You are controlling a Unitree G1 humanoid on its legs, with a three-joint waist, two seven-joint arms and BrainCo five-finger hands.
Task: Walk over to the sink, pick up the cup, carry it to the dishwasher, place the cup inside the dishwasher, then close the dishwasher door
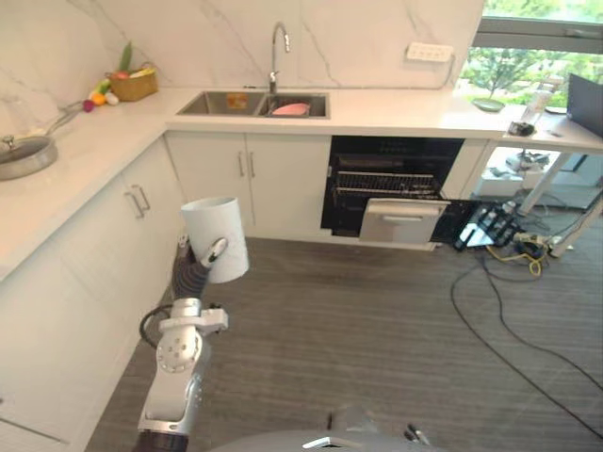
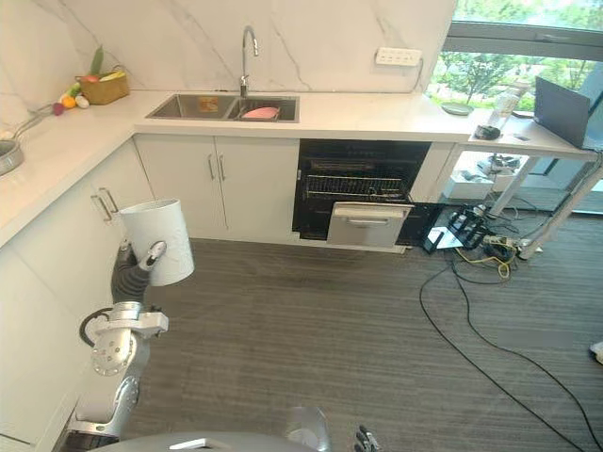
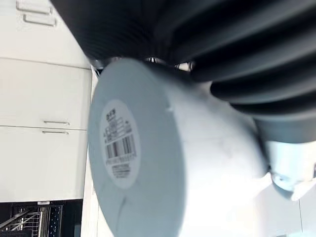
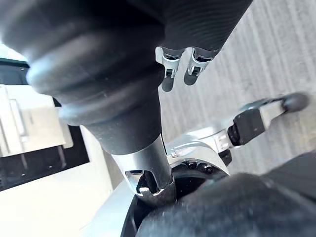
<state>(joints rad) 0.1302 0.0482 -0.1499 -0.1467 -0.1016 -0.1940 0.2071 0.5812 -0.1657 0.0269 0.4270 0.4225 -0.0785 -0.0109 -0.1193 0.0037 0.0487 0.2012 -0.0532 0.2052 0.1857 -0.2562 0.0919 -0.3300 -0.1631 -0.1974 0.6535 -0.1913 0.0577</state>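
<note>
A white cup (image 1: 215,235) is held upright in my left hand (image 1: 213,254), low in front of the white cabinets at the left, with the thumb curled against its side. In the left wrist view its labelled base (image 3: 118,148) faces the camera. The dishwasher (image 1: 391,188) stands open under the counter, across the floor to the right, with a wire rack showing and a silver front panel (image 1: 400,221) at its bottom. The sink (image 1: 217,103) lies left of it, with a pink item (image 1: 290,109) in the right basin. My right hand (image 4: 175,74) hangs relaxed over the floor, holding nothing.
A pan (image 1: 24,155) and a basket of fruit (image 1: 132,85) sit on the left counter. Black cables (image 1: 509,311) and power strips (image 1: 490,226) lie on the floor right of the dishwasher. A desk with a laptop (image 1: 584,104) stands at the far right.
</note>
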